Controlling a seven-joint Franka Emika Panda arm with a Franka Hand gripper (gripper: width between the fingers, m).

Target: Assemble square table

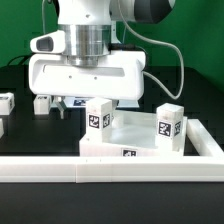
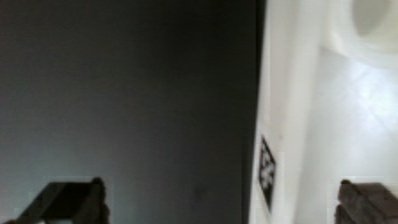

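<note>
While my claw (image 2: 221,203) hangs empty with its fingers (image 2: 71,200) spread wide apart, the white table slab's (image 2: 329,120) tagged edge lies between them.

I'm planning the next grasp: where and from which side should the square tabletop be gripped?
The square tabletop lies flat and wide, so probably pinch its thin tagged edge from straight above, one jaw outside, one inside. The open gripper hovers astride it.

I see a large white plastic square slab (image 1: 135,138) with a black-and-white tag (image 1: 129,153) on its edge. A small white block leg (image 1: 98,115) and a second white block leg (image 1: 169,127) carry black-and-white tags too. The table (image 1: 25,140) is black, the fingers (image 2: 68,200) black, the backdrop (image 1: 200,40) green.
</note>
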